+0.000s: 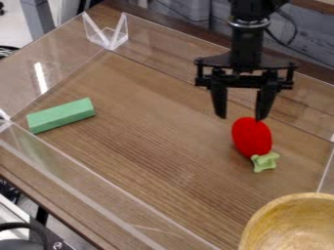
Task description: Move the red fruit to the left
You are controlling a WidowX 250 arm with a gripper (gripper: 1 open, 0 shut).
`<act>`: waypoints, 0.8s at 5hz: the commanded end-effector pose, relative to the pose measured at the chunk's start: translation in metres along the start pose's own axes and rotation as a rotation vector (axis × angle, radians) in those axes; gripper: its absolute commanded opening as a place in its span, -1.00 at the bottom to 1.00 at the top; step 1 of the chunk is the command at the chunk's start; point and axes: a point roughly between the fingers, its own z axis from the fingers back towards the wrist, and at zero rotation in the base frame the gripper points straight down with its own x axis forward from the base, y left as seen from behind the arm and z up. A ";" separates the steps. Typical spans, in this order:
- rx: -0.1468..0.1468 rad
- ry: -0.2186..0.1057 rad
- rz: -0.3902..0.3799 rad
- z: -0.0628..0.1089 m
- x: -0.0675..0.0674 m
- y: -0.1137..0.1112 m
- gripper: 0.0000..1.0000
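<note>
The red fruit point(252, 136) lay on the wooden bench point(144, 127), over on the right side and about halfway between near and far. It was matte and egg-shaped, and a small pale green leafy bit point(267, 162) stuck out at its near end, resting flat on the wood. The black pincer point(244, 111) hung straight down from a dark arm just above the fruit, on its far side. Its two fingers point(220, 105) were spread apart, not wide and not tight, with one tip to the left of the fruit's top and the other tip close over its right shoulder. I could not tell if the tips touched the fruit, and nothing was held between them. A flat green block point(62, 115) lay far off on the left side of the bench, well apart from the fruit. Clear plastic walls point(39, 59) stood around the wood like a low box. The rim of a light wooden bowl point(290, 223) showed at the near right corner, close to the fruit but not touching it.
</note>
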 end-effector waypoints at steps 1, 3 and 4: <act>-0.045 -0.068 0.189 0.013 0.013 -0.013 1.00; -0.034 -0.095 0.370 0.003 0.024 -0.029 1.00; -0.016 -0.104 0.405 -0.009 0.024 -0.039 1.00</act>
